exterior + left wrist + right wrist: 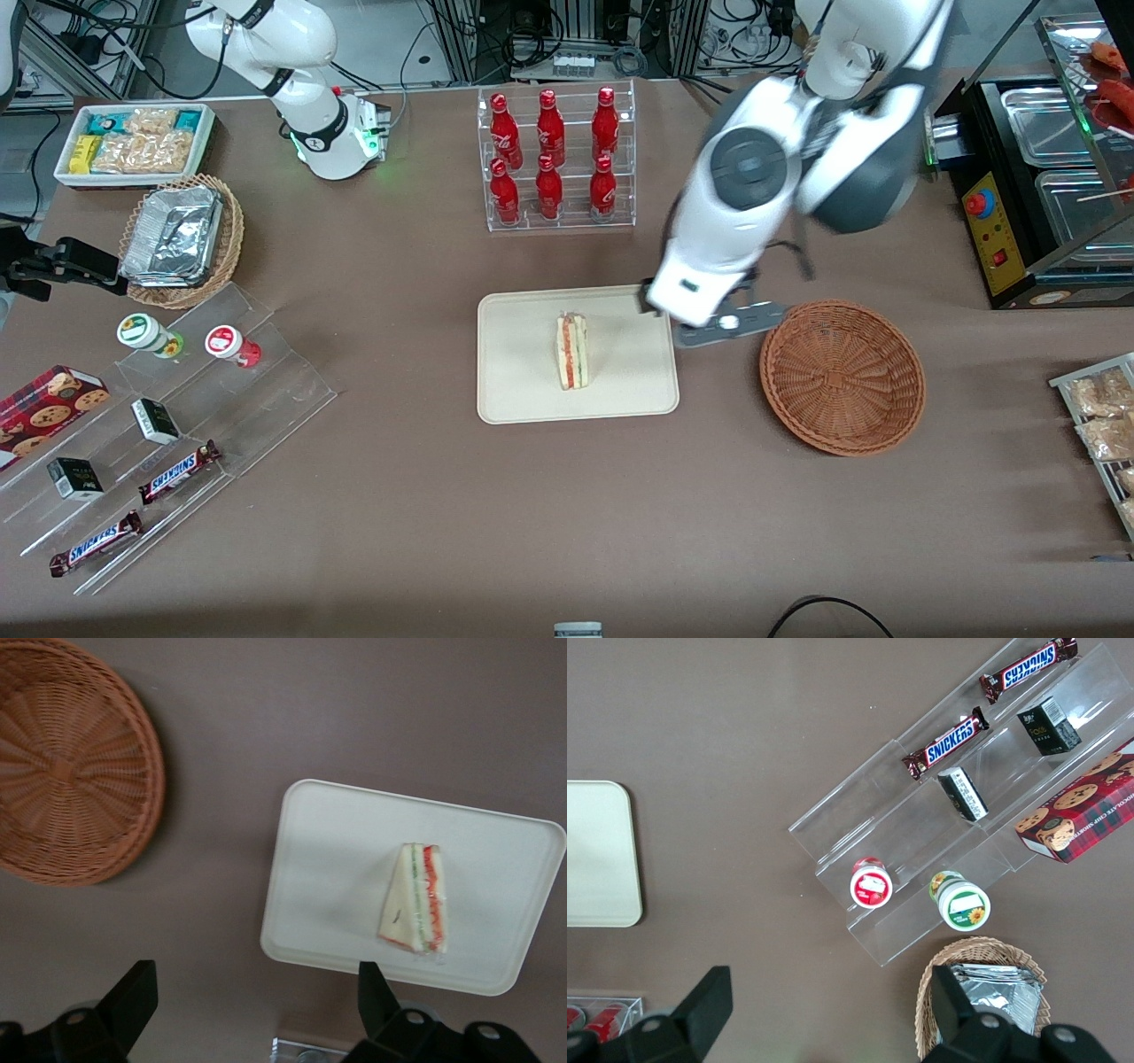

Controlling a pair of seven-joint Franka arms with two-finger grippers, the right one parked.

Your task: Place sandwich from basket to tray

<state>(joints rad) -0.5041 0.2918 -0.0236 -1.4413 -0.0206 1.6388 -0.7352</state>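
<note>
The sandwich (571, 350) (416, 899), a white bread wedge with a red and green filling stripe, lies on the cream tray (523, 390) (337, 842). The reddish-brown woven basket (842, 377) (62, 762) sits beside the tray, toward the working arm's end of the table, with nothing in it. My gripper (255, 997) hangs high above the bare table between tray and basket, close to the tray's corner. It is open and holds nothing. In the front view the arm's wrist (709, 292) hides the fingertips.
A clear rack of red cola bottles (554, 159) stands farther from the front camera than the tray. Toward the parked arm's end are a stepped acrylic shelf (177, 425) with snack bars, a tan foil-container basket (182, 239) and a white snack bin (133, 142). A food warmer (1036, 177) stands at the working arm's end.
</note>
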